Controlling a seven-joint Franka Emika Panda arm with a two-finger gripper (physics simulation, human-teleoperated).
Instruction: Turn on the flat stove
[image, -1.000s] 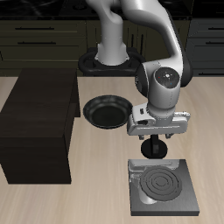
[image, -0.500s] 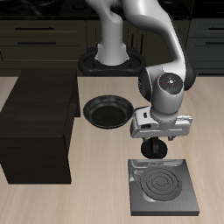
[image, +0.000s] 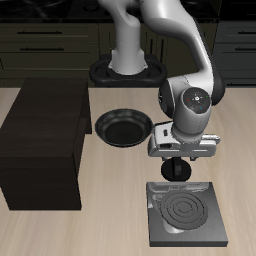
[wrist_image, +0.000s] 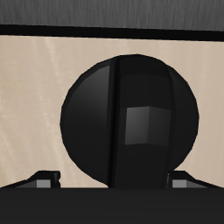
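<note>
No text, label, brand, number or sign can be read in either view. The stove (image: 186, 213) shows only plain concentric rings on its burner, and the round cap on the arm (image: 193, 97) above the stove carries a small pale mark that is too tiny to read, possibly just a highlight. The wrist view shows only a dark round shape with a grey square patch on it, with no lettering.
</note>
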